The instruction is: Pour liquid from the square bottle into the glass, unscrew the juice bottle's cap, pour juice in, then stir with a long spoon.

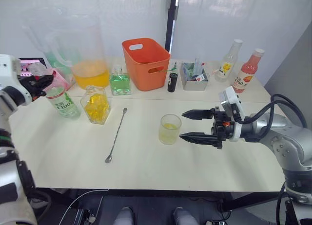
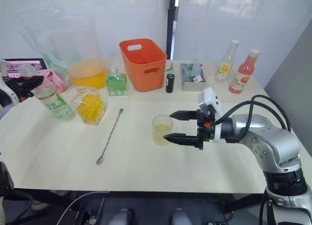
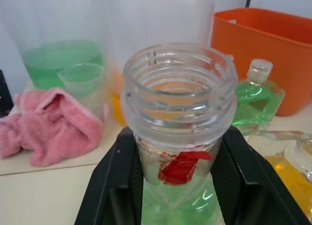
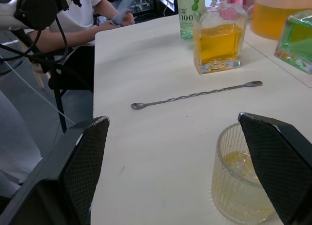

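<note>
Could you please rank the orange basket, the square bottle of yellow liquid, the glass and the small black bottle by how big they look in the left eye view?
1. orange basket, clearly largest
2. square bottle
3. glass, somewhat nearer the camera than the rest
4. small black bottle, smallest

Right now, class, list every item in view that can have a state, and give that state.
Juice bottle: cap off, held at the neck by the left hand.
Square bottle: upright on the table, holding yellow liquid.
Glass: upright, a little yellow liquid inside.
Long spoon: lying flat, untouched.
Right hand: open beside the glass.
Orange basket: upright.
</note>
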Robot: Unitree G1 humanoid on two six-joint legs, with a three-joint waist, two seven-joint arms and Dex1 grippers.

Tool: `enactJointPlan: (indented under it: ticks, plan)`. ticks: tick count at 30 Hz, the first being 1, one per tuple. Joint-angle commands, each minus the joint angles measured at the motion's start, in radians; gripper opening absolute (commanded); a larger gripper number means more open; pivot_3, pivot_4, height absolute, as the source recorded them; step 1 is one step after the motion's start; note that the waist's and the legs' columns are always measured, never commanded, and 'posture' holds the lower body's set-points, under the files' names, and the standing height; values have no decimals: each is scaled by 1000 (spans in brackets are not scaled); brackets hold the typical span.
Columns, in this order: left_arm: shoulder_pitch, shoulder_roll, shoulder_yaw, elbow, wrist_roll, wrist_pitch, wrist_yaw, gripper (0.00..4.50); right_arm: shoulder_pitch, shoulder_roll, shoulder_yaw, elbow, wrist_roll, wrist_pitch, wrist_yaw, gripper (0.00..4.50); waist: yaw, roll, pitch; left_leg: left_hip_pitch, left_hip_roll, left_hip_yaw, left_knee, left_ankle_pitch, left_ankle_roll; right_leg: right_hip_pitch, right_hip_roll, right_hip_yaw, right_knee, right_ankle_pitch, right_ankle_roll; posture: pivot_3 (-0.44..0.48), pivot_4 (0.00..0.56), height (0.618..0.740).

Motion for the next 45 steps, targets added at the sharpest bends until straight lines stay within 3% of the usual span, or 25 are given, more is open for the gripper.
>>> enactJointPlan:
  ticks: [1,12,14,20,28,35,41,45]
  plan:
    - [-71,6,-25,83,48,-81,-8,1418,19,-11,-55,-59,36,13,-32,4477,-1,0,0,0,0,0,0,0,0,0,0,0,0,0,0,0,150,740]
    - [-128,-27,-36,216,91,-124,-5,1418,50,-29,-88,-103,66,35,-91,4477,2,0,0,0,0,-1,1,0,0,0,0,0,3,-2,4,0,150,740]
    - [-138,-25,-31,223,90,-123,0,2392,51,-30,-88,-103,67,35,-93,4500,2,0,0,0,0,-1,1,0,0,0,0,0,3,-2,4,0,150,740]
    - [-165,-9,14,186,46,-127,-21,4352,45,-34,-85,-96,67,35,-91,4500,2,0,0,0,0,-1,1,0,0,0,0,0,3,-2,4,0,150,740]
    - [-205,12,83,40,-36,-94,-59,4474,23,-36,-77,-74,59,26,-79,4500,1,0,0,0,0,-1,1,0,0,0,0,0,3,-2,4,0,150,740]
    - [-170,8,133,-325,-193,152,-85,4474,-4,-47,-70,-29,31,2,-39,4500,0,0,0,0,0,-1,1,0,0,0,0,0,3,-2,4,0,150,740]
    - [99,-27,139,-890,-440,477,-88,4474,-60,-40,-97,75,-23,-69,-41,4500,-2,0,0,1,0,-1,1,0,0,1,0,1,5,-2,3,0,150,740]
    - [268,-48,120,-1139,-488,550,-21,4474,-62,-75,-89,129,-71,-119,15,4500,-2,0,0,2,0,-1,1,0,0,1,0,1,5,-2,3,0,150,740]
